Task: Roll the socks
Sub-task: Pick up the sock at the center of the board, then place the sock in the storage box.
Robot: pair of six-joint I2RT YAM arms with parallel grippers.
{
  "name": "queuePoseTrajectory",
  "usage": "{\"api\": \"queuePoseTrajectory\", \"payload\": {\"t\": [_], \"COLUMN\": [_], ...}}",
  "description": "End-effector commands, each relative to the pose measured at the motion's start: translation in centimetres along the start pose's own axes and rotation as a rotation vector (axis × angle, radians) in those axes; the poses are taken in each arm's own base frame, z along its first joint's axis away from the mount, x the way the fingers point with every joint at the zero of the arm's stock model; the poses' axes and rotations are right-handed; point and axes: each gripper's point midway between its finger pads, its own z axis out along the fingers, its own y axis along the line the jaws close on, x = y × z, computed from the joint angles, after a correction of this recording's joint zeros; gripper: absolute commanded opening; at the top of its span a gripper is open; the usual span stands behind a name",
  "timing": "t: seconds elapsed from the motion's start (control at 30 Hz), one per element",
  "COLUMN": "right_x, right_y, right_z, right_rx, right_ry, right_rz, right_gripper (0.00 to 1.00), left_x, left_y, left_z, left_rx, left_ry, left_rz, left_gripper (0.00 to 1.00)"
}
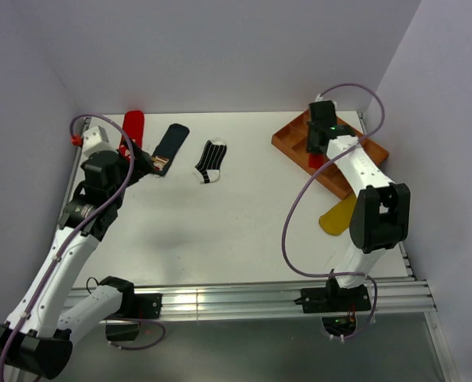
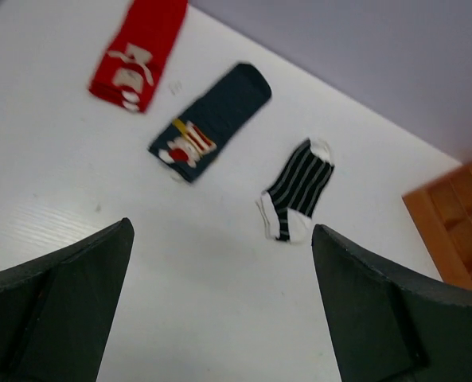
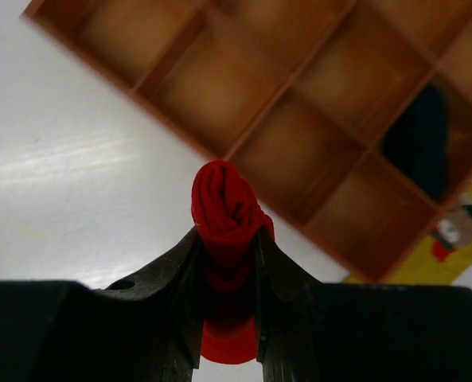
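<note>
Currently the right gripper (image 3: 226,239) has its fingers clamped on a rolled red sock (image 3: 224,203) just above the wooden tray (image 3: 212,87), likely so the roll can drop into 1 empty compartment; a dark sock (image 3: 419,139) sits in another compartment and the yellow sock (image 1: 337,216) lies flat beside the tray. Right arm reaches forward to the far right, wrist tipped down at the tray. Left arm stretches to the far left, left gripper (image 2: 220,239) with fingers wide apart, holding nothing, above the flat red sock (image 2: 140,48), patched navy sock (image 2: 212,115) and striped sock (image 2: 299,187), probably lining up the next pick.
</note>
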Motion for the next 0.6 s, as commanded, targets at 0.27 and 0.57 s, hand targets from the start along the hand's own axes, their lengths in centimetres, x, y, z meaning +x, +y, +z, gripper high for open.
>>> {"api": "queuePoseTrajectory", "payload": {"t": [0.27,0.57], "right_x": [-4.0,0.7], "right_y": [-10.3,-11.9], "right_z": [3.6,6.0], "right_rx": [0.185,0.191], "right_ry": [-0.144,-0.084], "right_rz": [-0.066,-0.102], "right_gripper": [0.00,0.00], "left_x": [-4.7,-2.7], "left_y": [5.0,4.8], "left_z": [-3.1,-3.1], "left_rx": [-0.169,-0.125], "left_ry": [-0.273,-0.288], "left_rz": [0.144,0.187], "left_gripper": [0.99,0.99]}}
